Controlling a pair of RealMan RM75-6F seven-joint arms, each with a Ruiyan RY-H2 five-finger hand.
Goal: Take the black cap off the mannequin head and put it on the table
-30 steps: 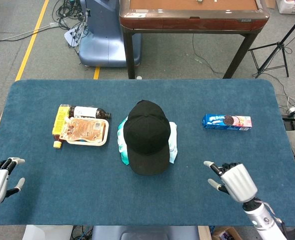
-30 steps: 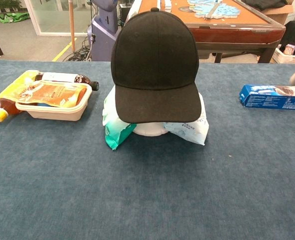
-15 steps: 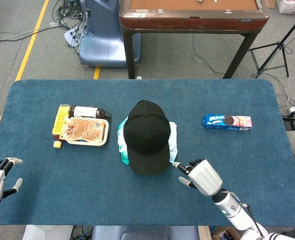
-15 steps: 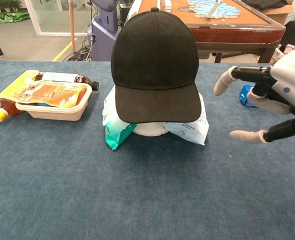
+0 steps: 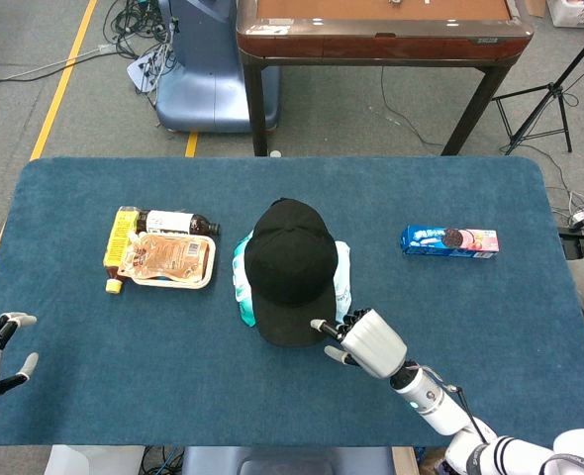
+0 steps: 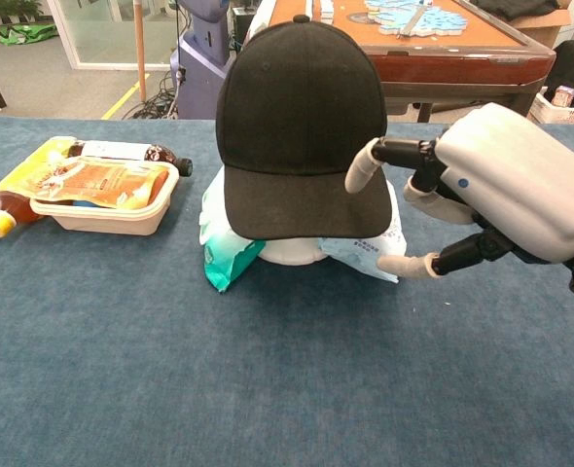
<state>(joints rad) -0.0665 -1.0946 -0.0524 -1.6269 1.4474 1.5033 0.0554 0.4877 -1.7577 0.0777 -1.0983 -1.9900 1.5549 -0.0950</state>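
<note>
Reach step: right hand point(image 6: 482, 190), fingers spread, empty, beside black fabric baseball cap point(image 6: 302, 117) brim. Next: pinch brim, lift clear.

We see bright, even indoor light in both views. Shadows soft, faint under cap point(image 6: 302, 122) brim. No glare. Head view sharp throughout; chest view slightly stretched at edges, right hand point(image 6: 506, 185) close, still crisp.
</note>
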